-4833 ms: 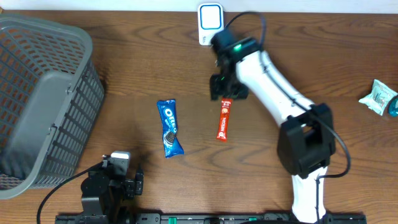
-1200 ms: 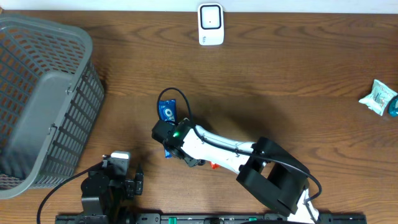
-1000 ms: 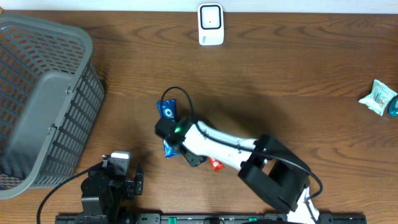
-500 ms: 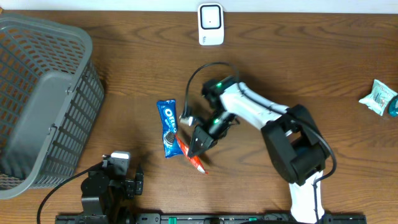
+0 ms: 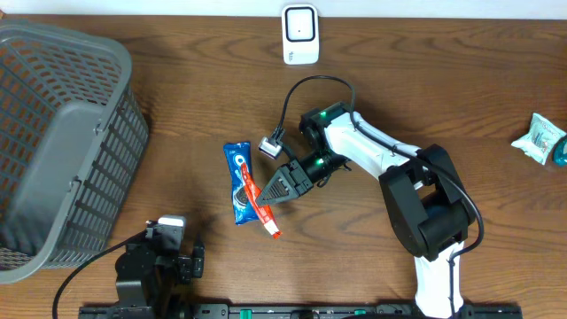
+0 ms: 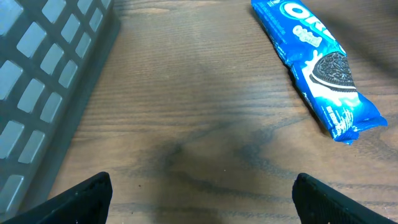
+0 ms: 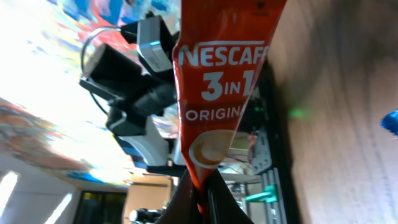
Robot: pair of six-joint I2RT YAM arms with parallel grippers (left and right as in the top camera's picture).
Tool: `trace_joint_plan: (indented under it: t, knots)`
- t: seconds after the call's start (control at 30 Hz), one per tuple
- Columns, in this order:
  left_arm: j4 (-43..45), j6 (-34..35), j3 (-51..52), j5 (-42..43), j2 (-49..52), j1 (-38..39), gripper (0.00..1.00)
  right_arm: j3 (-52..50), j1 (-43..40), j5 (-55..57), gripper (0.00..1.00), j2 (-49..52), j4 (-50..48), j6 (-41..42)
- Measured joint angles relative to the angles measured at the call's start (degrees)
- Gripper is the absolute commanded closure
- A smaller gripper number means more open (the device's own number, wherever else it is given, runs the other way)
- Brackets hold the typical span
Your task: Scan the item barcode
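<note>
My right tool (image 5: 273, 193), clamped on the red Nescafé sachet (image 5: 263, 214), should face its barcode at the far white scanner (image 5: 299, 34).

Red Nescafé sachet (image 5: 260, 206), held diagonally

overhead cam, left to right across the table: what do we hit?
Grey basket → Oreo pack → white scanner → green-white packet. Nescafé sachet left out: it overlaps the Oreo pack.
</note>
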State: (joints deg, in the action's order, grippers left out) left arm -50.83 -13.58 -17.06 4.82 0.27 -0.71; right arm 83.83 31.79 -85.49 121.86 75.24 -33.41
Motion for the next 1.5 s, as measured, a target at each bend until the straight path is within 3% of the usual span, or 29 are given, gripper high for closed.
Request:
trace_joint_plan:
  t: [0.27, 0.63, 0.9, 1.27, 1.5]
  knots:
    - [0.0, 0.0, 0.0, 0.0, 0.0, 0.0, 0.07, 0.0, 0.0, -1.6, 0.99, 0.0, 0.8, -0.4]
    - [0.0, 0.0, 0.0, 0.0, 0.0, 0.0, 0.07, 0.0, 0.4, 2.4, 0.99, 0.0, 2.9, -29.5]
    - [0.0, 0.0, 0.0, 0.0, 0.0, 0.0, 0.07, 0.0, 0.7, 2.3, 0.99, 0.0, 3.0, -40.7]
    - [0.0, 0.0, 0.0, 0.0, 0.0, 0.0, 0.07, 0.0, 0.6, 1.7, 0.98, 0.0, 8.9, -42.3]
    - [0.0, 0.0, 0.0, 0.0, 0.0, 0.0, 0.07, 0.0, -1.9, 2.6, 0.99, 0.0, 8.9, -30.0]
